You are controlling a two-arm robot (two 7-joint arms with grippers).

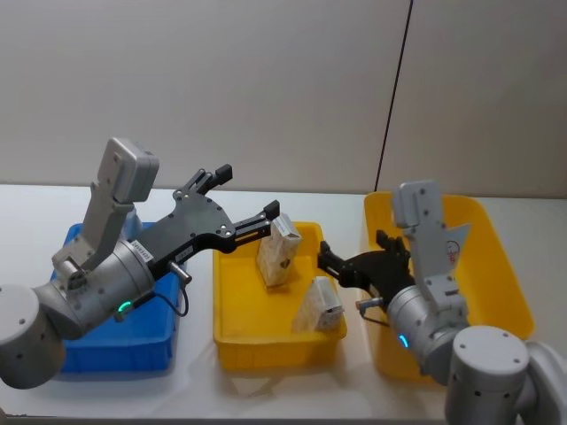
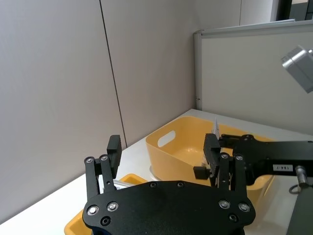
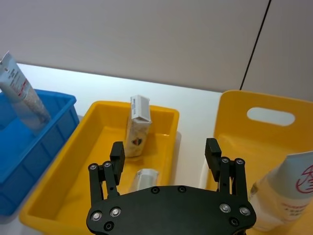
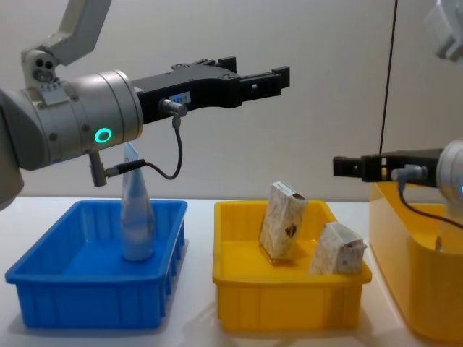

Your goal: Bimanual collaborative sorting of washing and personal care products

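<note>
Backdrop: grey wall panels are seen behind the work, with a dark seam running down between two of them.
Surface: three bins are set side by side on a white table, so that each kind of product can be given its own place.
Blue bin: placed on the robot's left. A pale-blue tube is stood in it on its cap, crimped end up, and is leaned toward the bin wall, which is judged to keep it from falling.
Middle yellow tray: two beige cartons are held in it, between the two arms and so within reach of either.
Upright carton: stood on end toward the far wall, slightly tilted, with its top flap lifted.
Leaning carton: propped against the tray's right wall near the front corner.
Right yellow bin: deeper than the tray. A labelled tube with red print is rested against its wall.
Left gripper: held high over the left part of the middle tray, jaws spread and nothing carried. The height is judged to keep it clear of the cartons.
Right gripper: hung above the tray's right edge, jaws apart and empty, pointed toward the cartons.
Stage: the tubes are judged to be sorted. Whether the cartons are yet to be moved cannot be told.
Risk: a tilted carton could be toppled by a glancing finger.
</note>
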